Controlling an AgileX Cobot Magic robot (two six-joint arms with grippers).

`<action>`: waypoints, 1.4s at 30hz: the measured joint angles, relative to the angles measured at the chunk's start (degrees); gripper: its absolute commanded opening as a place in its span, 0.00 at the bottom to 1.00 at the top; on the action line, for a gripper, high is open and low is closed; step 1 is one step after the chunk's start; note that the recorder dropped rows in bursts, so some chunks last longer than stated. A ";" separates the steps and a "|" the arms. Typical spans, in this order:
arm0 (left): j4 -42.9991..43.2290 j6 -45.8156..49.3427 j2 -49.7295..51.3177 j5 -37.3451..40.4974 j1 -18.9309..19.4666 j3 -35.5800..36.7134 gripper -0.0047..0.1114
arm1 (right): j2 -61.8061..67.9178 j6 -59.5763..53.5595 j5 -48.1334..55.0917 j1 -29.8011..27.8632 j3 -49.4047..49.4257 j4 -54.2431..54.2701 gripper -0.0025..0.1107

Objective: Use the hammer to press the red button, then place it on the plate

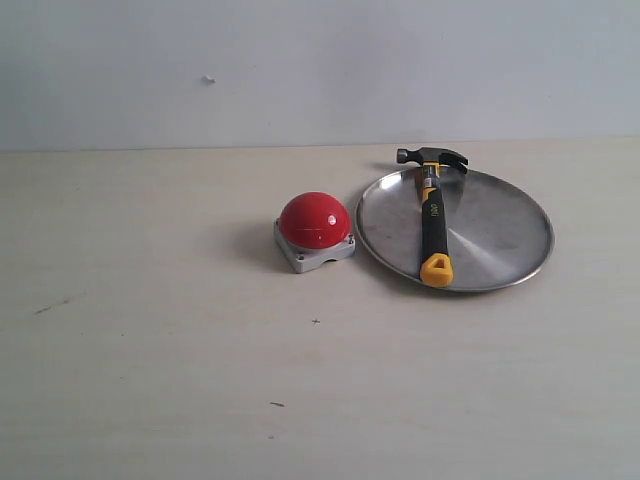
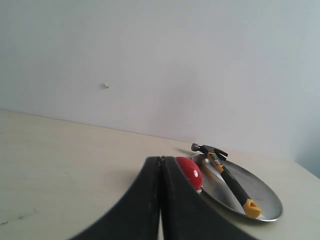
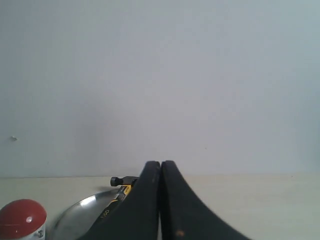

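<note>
The hammer lies across the silver plate, its dark head over the far rim and its yellow end cap near the front rim. Just left of the plate stands the red button on its grey base. Neither arm shows in the exterior view. In the left wrist view my left gripper is shut with nothing in it, well short of the button, the hammer and the plate. My right gripper is shut and empty too; its fingers hide part of the hammer on the plate.
The pale wooden table runs back to a plain white wall. A few small dark specks mark the tabletop. The button shows at the edge of the right wrist view.
</note>
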 measured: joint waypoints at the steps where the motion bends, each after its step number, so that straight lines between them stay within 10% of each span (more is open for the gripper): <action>1: 0.00 0.00 0.00 0.00 0.00 0.00 0.04 | 0.00 0.00 -0.01 0.00 0.00 0.00 0.02; 6: 0.00 0.00 0.00 0.00 0.00 0.00 0.04 | 0.00 1.98 -0.26 0.00 0.97 -3.23 0.02; 16: 0.00 0.00 0.00 0.00 0.00 0.00 0.04 | 0.00 42.94 1.34 0.00 1.96 -48.04 0.02; 42: 3.18 5.34 -0.95 -3.11 0.00 -3.21 0.04 | 0.00 45.29 1.82 0.00 1.96 -49.54 0.02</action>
